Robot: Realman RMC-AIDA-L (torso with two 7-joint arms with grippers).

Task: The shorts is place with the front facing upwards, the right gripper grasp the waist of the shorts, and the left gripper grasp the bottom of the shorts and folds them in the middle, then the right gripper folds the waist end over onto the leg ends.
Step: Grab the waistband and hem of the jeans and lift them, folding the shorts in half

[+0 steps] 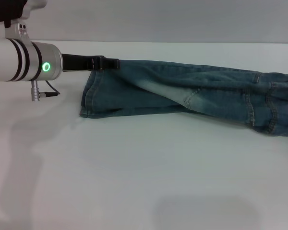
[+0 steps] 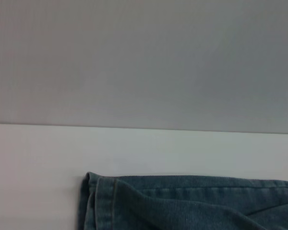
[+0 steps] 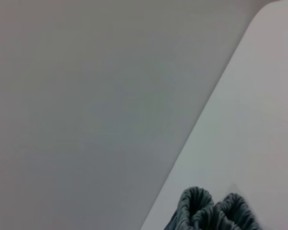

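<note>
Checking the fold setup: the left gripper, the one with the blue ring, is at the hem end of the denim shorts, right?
Not quite: the head view shows the left gripper has a green ring, not blue. It is at the hem end of the denim shorts.

This looks like a bare test room or lab set up for robot trials, not a home or shop. A plain white desk (image 1: 134, 182) fills the head view, smooth and unmarked, and behind it stands a flat grey wall (image 1: 182, 19) without window, shelf or picture. Both wrist views show the same white surface meeting the same grey backdrop. A silver-white robot arm (image 1: 19, 60) with a glowing green ring reaches over the desk, where only a pair of denim shorts (image 1: 192, 96) lies.
</note>
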